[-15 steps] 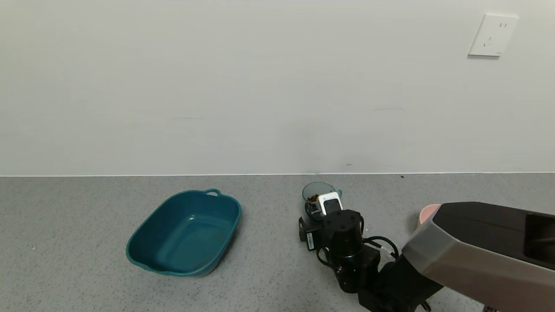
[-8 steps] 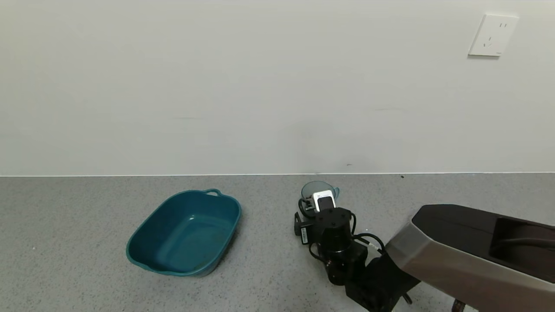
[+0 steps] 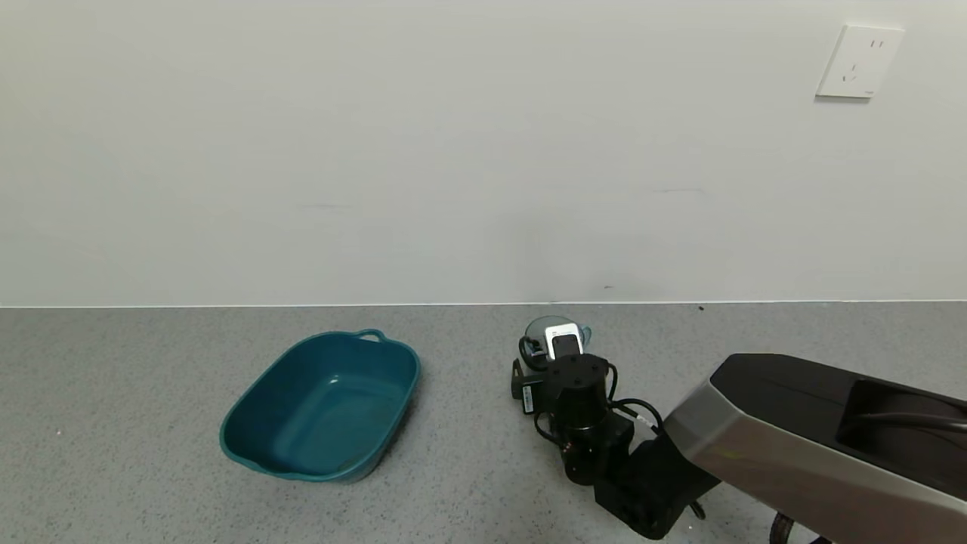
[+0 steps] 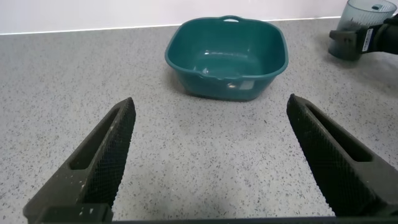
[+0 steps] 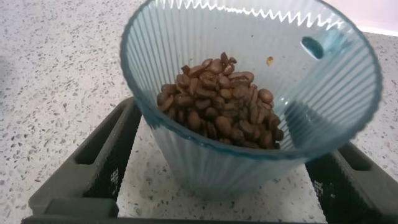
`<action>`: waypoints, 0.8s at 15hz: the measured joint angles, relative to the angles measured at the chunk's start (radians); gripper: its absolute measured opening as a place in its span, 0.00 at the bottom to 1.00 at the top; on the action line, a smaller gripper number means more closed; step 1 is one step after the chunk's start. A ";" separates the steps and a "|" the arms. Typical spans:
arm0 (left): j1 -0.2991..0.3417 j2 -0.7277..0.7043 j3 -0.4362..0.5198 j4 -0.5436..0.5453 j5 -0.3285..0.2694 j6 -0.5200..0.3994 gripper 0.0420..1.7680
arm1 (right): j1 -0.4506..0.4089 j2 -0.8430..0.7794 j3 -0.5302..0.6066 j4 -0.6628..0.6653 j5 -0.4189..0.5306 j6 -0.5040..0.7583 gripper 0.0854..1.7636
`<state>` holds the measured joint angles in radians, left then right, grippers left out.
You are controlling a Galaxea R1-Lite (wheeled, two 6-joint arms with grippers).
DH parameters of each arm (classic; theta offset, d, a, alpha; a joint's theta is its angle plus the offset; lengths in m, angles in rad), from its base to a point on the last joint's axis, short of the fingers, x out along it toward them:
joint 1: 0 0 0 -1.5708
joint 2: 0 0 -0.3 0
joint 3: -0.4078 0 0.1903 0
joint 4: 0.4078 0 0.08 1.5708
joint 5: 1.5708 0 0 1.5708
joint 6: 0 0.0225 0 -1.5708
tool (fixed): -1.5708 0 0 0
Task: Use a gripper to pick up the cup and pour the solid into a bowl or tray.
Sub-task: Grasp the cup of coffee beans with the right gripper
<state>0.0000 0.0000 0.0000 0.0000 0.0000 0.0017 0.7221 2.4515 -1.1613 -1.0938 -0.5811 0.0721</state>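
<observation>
The ribbed blue-grey cup (image 5: 249,155) stands upright on the grey counter, holding brown bean-like solid (image 5: 217,99). My right gripper (image 5: 230,162) is open, with one finger on each side of the cup's lower body and a gap still showing at the sides. In the head view the cup (image 3: 541,329) peeks out just beyond the right wrist (image 3: 576,378). My left gripper (image 4: 214,155) is open and empty, held well above bare counter. The pink bowl is hidden behind my right arm in the head view; a pale pink patch (image 5: 382,14) shows at the corner of the right wrist view.
A dark teal tub (image 3: 321,408) with handles sits empty to the left of the cup; it also shows in the left wrist view (image 4: 227,56). A white wall runs close behind the cup. My right arm's grey shell (image 3: 816,446) covers the counter's right side.
My right arm has moved forward toward the wall, sliding its fingers further around the cup. The arm's shell now covers the pink bowl edge seen one second ago.
</observation>
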 joint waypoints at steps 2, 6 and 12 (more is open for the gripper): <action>0.000 0.000 0.000 0.000 0.000 0.000 0.99 | -0.003 0.004 -0.007 -0.001 0.000 -0.001 0.97; 0.000 0.000 0.000 0.000 0.000 0.000 0.99 | -0.002 0.006 -0.017 -0.001 0.000 -0.001 0.97; 0.000 0.000 0.000 0.000 0.000 0.000 0.99 | -0.003 0.011 -0.024 -0.001 0.000 -0.002 0.76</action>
<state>0.0000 0.0000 0.0000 0.0000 0.0000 0.0017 0.7196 2.4630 -1.1857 -1.0953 -0.5811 0.0702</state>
